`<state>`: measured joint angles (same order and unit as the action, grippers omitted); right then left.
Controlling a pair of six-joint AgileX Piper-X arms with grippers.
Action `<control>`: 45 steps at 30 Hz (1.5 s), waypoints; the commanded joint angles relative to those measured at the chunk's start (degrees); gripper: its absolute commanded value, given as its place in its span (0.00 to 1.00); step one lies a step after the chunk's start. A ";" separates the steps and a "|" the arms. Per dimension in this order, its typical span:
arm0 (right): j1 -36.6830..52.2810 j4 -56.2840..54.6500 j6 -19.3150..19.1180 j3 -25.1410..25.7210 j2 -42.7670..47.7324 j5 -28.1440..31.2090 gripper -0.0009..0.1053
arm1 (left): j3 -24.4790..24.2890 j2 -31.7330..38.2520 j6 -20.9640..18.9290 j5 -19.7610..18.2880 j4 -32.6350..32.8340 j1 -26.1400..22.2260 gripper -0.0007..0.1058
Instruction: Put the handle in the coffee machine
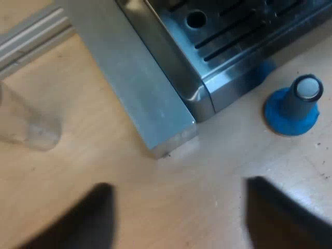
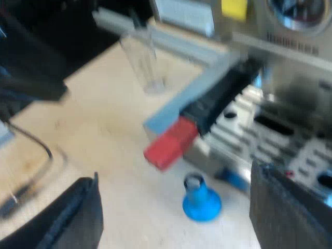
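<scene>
- Handle: dark, ending in a red end. It sticks out from the front of the espresso machine, above the drip tray.
- Long axis: it runs from under the machine's front outward over the counter. The red end is the outermost part and points toward the right arm.
- Seating: the metal head of the handle is hidden under the machine's front. I cannot tell whether it is locked home or only offered up.
- Right gripper: jaws spread wide, holding nothing and touching nothing. The red end lies ahead of them, roughly on the line of the gap between the fingers and clear of both.
- Left gripper: jaws also spread wide and empty. It hangs over bare counter by the corner of the drip tray.
- Judgement: the right arm is the nearer and the better aligned. A straight advance along the handle's axis would bring the red end between its jaws.
- Obstruction: a blue tamper stands upright on the counter near the red end, between the right jaws and the machine. A low approach risks knocking it.
- Also noted: a measuring glass stands well apart from the handle, beyond a grey metal bar.
</scene>
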<state>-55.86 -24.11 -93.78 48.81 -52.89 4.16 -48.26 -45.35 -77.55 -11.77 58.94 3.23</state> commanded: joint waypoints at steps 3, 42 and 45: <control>0.98 -3.57 -0.28 1.91 0.15 -0.27 0.59 | -4.02 2.44 -2.79 -1.03 0.61 -2.00 0.69; 54.42 -34.86 -8.50 -1.99 39.12 -0.15 0.59 | -2.21 34.14 -10.45 -8.63 8.40 -3.92 0.69; 54.42 -35.04 -8.50 -4.80 45.73 -0.15 0.59 | 1.78 39.91 -9.39 -8.63 11.19 -3.92 0.69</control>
<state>-1.58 -59.36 -101.59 45.03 -9.90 4.21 -47.99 -8.23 -87.45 -20.04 68.90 -0.72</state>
